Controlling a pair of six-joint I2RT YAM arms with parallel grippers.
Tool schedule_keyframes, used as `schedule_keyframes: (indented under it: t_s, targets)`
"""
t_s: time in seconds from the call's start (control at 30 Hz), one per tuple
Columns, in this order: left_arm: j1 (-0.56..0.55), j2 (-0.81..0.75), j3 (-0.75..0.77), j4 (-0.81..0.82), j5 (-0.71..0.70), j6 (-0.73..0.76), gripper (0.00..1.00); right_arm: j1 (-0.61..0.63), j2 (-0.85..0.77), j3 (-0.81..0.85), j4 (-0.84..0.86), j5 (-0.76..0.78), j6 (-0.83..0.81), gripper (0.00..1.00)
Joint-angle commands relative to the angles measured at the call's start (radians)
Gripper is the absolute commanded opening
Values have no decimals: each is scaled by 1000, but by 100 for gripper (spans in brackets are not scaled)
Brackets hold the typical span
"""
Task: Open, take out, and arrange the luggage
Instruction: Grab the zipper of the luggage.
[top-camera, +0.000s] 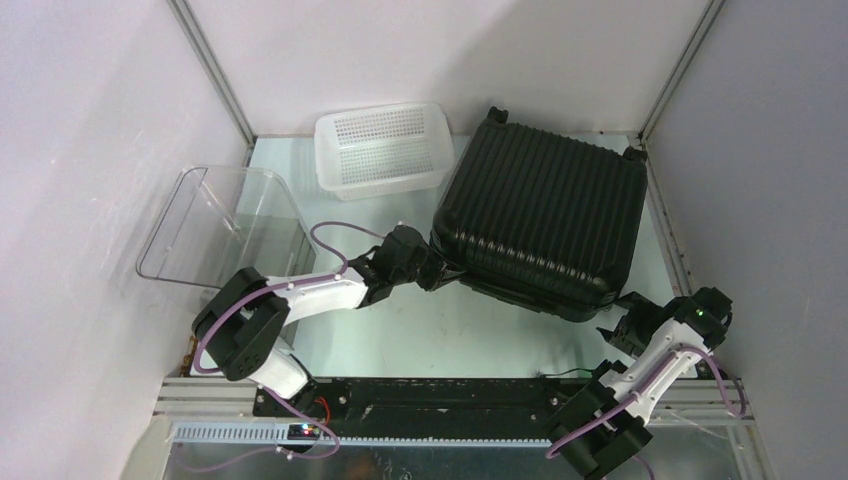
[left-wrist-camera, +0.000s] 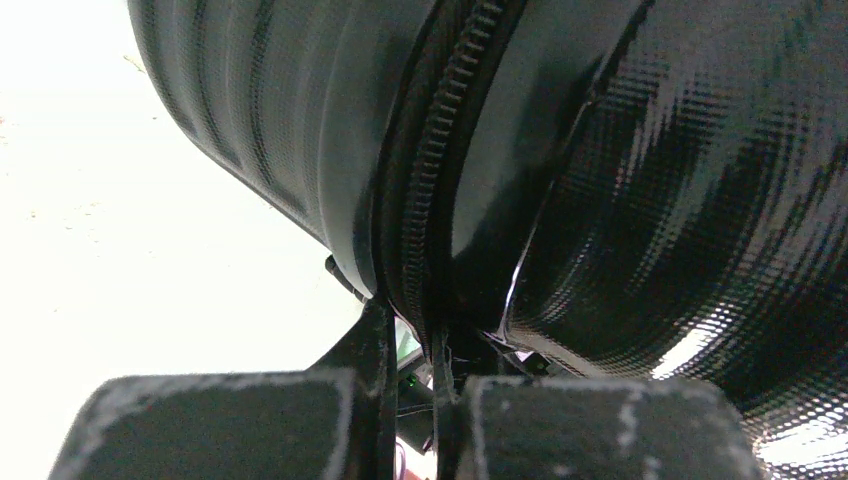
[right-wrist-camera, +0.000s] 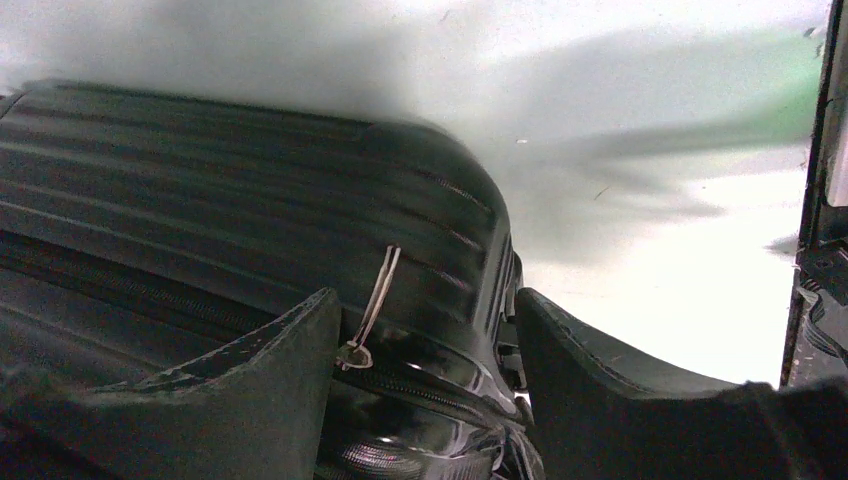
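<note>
Your left gripper (left-wrist-camera: 412, 372), pinched shut at the zipper (left-wrist-camera: 440, 150) seam, likely steadies the luggage (top-camera: 545, 215) lying flat on the table (top-camera: 450, 330); your right gripper (right-wrist-camera: 425, 312) gapes toward its zip pull (right-wrist-camera: 372, 305)

You see a pale, slightly green worktop (top-camera: 450, 330) closed in by plain white panels: a back wall (top-camera: 440, 50), a left wall (top-camera: 80, 150) and a right wall (top-camera: 770, 150). A thin metal post stands in each back corner, the left post (top-camera: 212, 75) and the right post (top-camera: 680, 70). A black rail (top-camera: 430, 392) lies along the near edge. The light is bright and gives only soft shadows.
</note>
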Motion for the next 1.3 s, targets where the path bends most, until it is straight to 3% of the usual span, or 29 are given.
schedule_keyframes:
  t_s: [0.0,0.07,0.23,0.3,0.4,0.47,1.27]
  targets:
    - [-48,-46,33,49,125,228,0,-6,3,53,-19,-55,22,68]
    - [-47,-47,37,44,123,229,0,-6,9,53,-8,-63,33,68]
    - [-48,-50,34,30,116,235,0,-7,6,53,34,-59,71,54]
    - [-48,-52,32,26,113,237,0,-7,9,53,59,-70,83,41]
    - [-48,-53,30,24,112,235,0,-7,18,53,91,-81,88,9]
    - [-48,-53,37,16,113,239,0,-7,14,53,94,-72,87,0]
    - [-46,-85,5,6,110,245,0,29,-39,65,221,74,19,0]
